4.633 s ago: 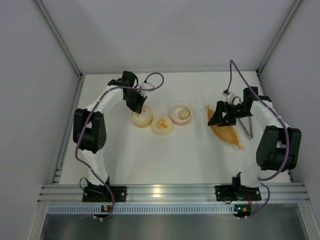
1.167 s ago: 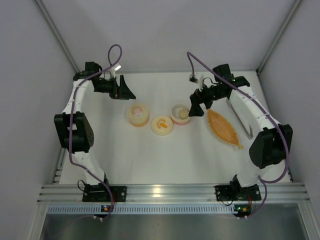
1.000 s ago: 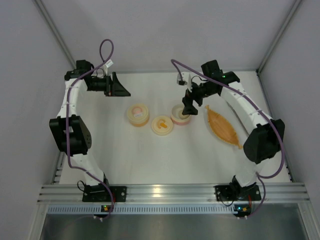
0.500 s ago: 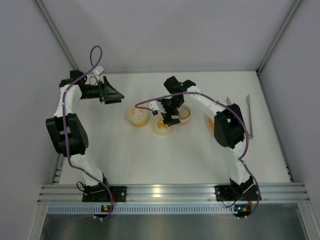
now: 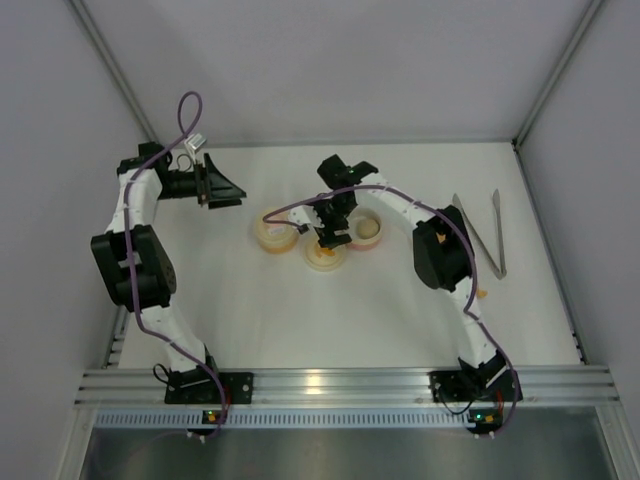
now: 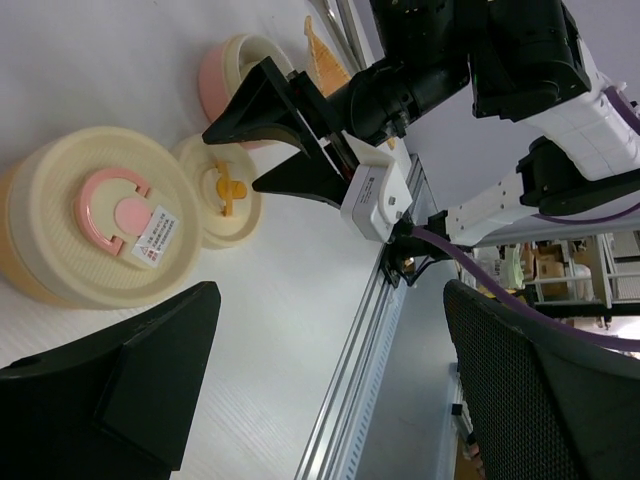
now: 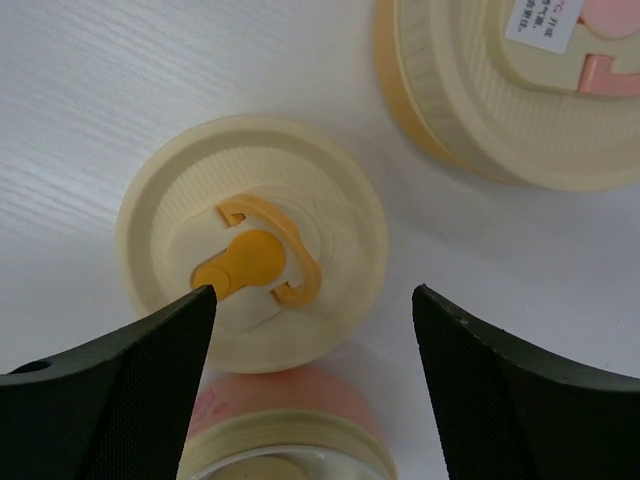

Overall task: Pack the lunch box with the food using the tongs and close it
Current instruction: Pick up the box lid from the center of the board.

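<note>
Two arms shared the white table (image 5: 260,310), and their poses suggested a division of labour. Stretched across from the right side, the right arm had its right gripper (image 5: 330,233) hanging directly above the middle of three round vessels, jaws spread and straddling it without touching. That looked like the approach to a grasp. The left gripper (image 5: 225,190) was held up at the far left with its jaws wide apart and nothing between them, probably parked there to keep the centre free.

On the left of the row stood the large cream round container with a pink handled lid (image 5: 272,232), closed. Beside it on the right sat the small cream round lid with an orange handle (image 7: 250,245), the thing under the right gripper. It likely had to go onto the open bowl beside it. Just right of that, the pink round bowl (image 5: 383,236) held the cream-white toy ball (image 5: 367,229).

Off at the right, the slim grey metal tongs (image 5: 478,233) lay flat on the table, well apart from both grippers and in neither one's hold. Only a tip of the orange boat-shaped tray (image 5: 481,293) showed past the right arm. No red-orange sausage could be made out.
</note>
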{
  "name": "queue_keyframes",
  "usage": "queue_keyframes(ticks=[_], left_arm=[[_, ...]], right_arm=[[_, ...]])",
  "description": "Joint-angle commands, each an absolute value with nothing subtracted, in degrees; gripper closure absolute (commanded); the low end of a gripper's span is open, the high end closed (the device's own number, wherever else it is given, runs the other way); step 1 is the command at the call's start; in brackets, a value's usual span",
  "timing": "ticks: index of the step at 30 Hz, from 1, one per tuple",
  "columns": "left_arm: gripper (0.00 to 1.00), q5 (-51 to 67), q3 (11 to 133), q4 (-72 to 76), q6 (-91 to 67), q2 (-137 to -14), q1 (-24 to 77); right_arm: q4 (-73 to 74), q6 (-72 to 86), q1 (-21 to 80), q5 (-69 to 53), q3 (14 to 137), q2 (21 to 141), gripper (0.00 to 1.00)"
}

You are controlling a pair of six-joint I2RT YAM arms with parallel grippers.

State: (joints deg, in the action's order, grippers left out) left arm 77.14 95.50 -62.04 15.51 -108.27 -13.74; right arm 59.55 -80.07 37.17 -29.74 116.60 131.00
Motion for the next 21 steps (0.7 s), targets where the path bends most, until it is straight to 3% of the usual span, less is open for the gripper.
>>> queue_keyframes(ticks=[1, 21], left_arm=[[0.02, 79.9, 97.3, -64.1, 18.9, -109.0, -13.8], [0.02, 80.3, 99.3, -74.2, 28.5, -111.3, -14.5]], right_arm=[[60.1, -82.6, 39.5, -31.7, 119.5, 132.7, 0.22], [70.7, -81.3, 41.6, -27.2, 121.7, 135.7, 0.70]])
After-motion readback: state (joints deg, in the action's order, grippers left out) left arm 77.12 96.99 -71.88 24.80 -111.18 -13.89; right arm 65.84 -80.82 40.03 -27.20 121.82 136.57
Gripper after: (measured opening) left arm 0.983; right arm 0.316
